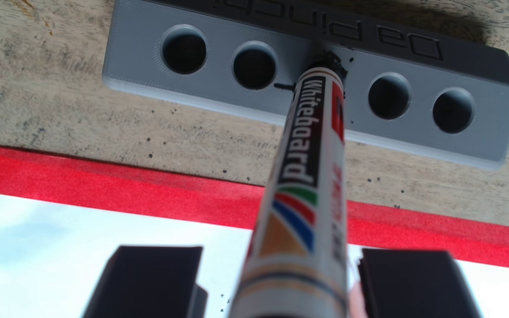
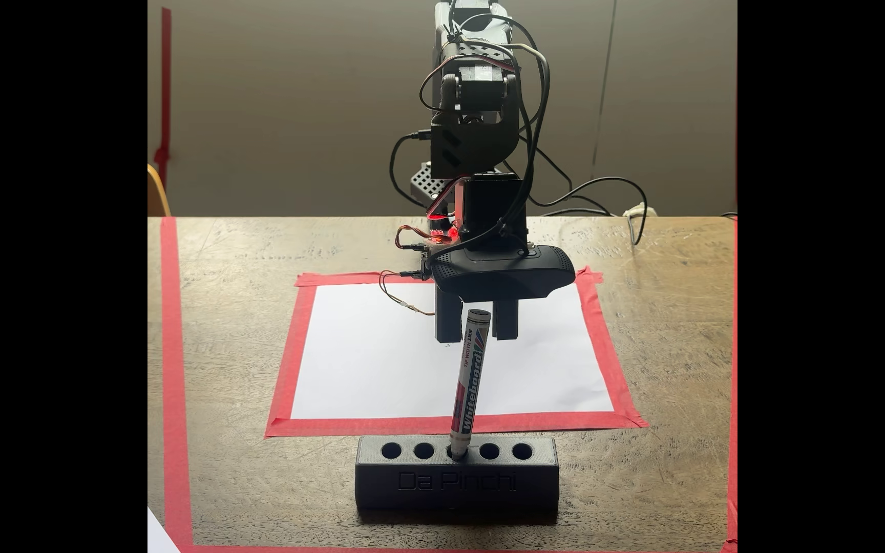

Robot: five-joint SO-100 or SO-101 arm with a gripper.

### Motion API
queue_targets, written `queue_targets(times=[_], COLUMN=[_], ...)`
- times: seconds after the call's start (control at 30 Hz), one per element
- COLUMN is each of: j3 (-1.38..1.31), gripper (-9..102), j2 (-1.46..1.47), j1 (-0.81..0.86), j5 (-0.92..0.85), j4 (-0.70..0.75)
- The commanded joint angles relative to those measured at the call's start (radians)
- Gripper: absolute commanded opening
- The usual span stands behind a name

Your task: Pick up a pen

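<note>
Wrist view, pen: the slim white cylindrical marker with "Whiteboard" printed lengthwise and red, blue and green stripes stands with its dark tip in the middle hole of the holder and leans toward the camera.
Wrist view, holder: the grey plastic block has five round holes in a row; the other four are dark and vacant. Raised lettering runs along its far face. Black ink smears ring the middle hole.
Wrist view, gripper: the gripper shows as two black fingers at the bottom edge, one on each side of the marker's upper end, spread apart with a gap on both sides.
Wrist view, surface: a strip of red tape borders the white paper sheet on the worn wooden table.
Fixed view, pen: the marker leans slightly right, its grey top end level with the fingertips.
Fixed view, gripper: the gripper hangs over the paper, fingers pointing down and parted, not pinching the marker.
Fixed view, holder: the block, reading "Da Pinchi", sits just in front of the taped sheet.
</note>
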State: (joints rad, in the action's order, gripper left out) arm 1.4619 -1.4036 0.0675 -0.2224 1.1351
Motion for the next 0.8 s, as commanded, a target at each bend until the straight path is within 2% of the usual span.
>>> queue_targets(times=[0.0, 0.77], j3=[-0.092, -0.101], gripper=[100, 100], j2=[-0.021, 0.015], j1=[0.008, 0.009], j5=[-0.009, -0.009], j4=[0.005, 0.003])
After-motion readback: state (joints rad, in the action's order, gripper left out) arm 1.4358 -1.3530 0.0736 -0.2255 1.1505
